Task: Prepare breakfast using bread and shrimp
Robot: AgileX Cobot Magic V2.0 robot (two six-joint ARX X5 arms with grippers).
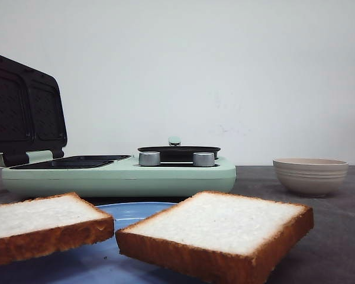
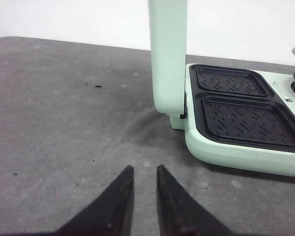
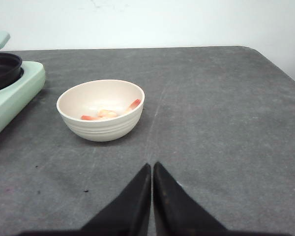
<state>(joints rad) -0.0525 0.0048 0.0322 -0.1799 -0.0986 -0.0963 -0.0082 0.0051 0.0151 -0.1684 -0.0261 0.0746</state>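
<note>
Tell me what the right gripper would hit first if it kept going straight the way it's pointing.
Probably nothing: the right gripper aims just past the bowl holding shrimp, over bare table. Depth is uncertain.

Bare table [image 3: 226, 123] lies open right of the bowl [image 1: 310, 176] and left of the sandwich maker [image 1: 124, 174]. Its raised lid [image 1: 23, 109] blocks the far left; two bread slices [image 1: 219, 234] crowd the near edge.
</note>
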